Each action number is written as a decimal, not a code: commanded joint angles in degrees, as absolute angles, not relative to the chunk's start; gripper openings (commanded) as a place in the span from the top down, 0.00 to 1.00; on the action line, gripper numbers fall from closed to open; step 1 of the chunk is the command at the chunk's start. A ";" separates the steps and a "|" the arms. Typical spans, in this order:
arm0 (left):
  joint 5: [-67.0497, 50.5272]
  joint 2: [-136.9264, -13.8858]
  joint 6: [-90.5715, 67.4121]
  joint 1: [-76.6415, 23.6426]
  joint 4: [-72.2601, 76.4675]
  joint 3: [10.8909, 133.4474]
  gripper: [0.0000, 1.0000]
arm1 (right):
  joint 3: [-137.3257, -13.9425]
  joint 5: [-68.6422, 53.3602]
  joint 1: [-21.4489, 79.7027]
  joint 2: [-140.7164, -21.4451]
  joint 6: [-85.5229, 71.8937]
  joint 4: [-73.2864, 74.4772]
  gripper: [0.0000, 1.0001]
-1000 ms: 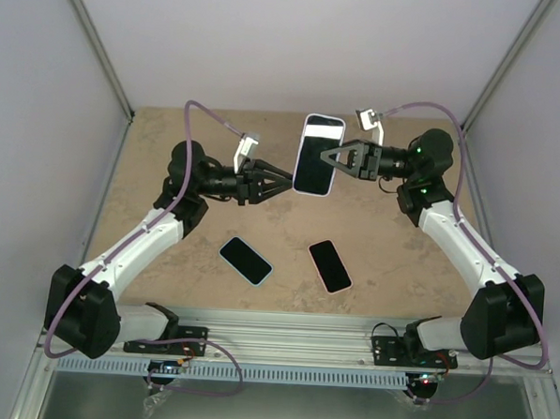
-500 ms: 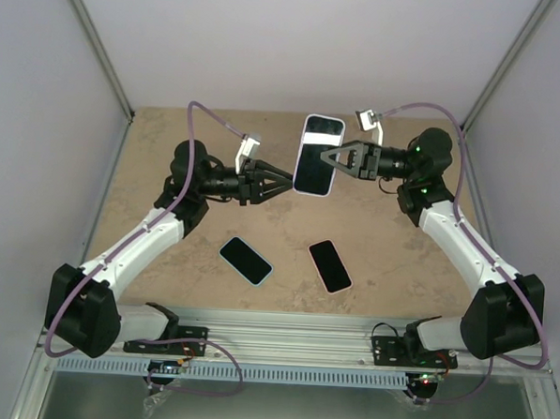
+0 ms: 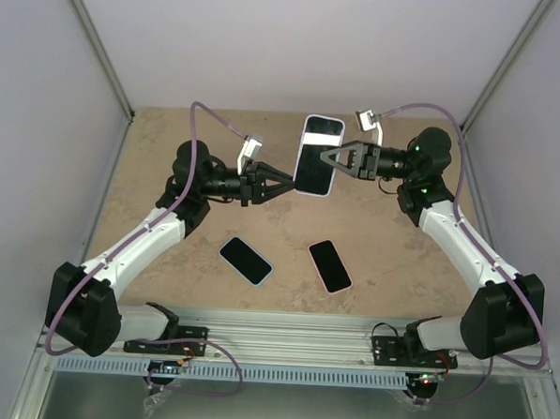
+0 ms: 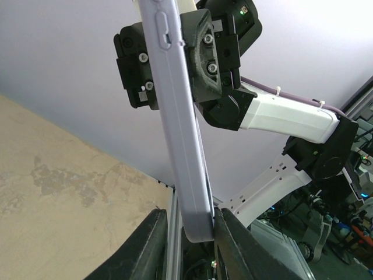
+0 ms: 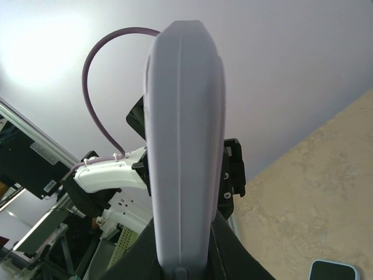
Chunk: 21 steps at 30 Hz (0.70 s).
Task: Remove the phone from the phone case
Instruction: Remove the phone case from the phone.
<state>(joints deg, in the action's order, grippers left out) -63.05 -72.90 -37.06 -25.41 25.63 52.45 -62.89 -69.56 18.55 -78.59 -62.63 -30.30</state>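
Beige tabletop (image 3: 141, 165) lies below. Right gripper (image 3: 324, 158) clamps the phone (image 3: 315, 171) aloft. Left gripper (image 4: 190, 213) straddles its lavender case (image 4: 175, 116) at one end, slightly open, one finger touching.

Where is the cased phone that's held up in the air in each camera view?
Top external: cased phone at upper centre, between the left gripper and right gripper.
Left wrist: edge-on, running from top centre down between the fingers at the bottom.
Right wrist: edge-on, filling the centre from top to bottom.
Shared landmark: the tan table, at lower left in the left wrist view and lower right in the right wrist view.
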 commanded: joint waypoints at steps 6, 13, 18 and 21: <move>-59.88 -73.43 -34.39 -24.61 23.31 52.73 0.82 | -64.43 -71.20 18.81 -76.81 -68.64 -39.27 0.99; -58.54 -73.65 -32.74 -24.57 21.58 52.82 0.85 | -62.45 -71.58 18.87 -76.86 -76.13 -48.81 1.00; -57.46 -73.78 -31.69 -24.61 20.07 52.91 0.86 | -62.06 -71.89 19.06 -76.81 -78.34 -51.63 1.00; -57.01 -74.00 -31.72 -24.52 19.95 52.91 0.86 | -62.05 -72.13 19.37 -76.64 -79.35 -53.03 1.00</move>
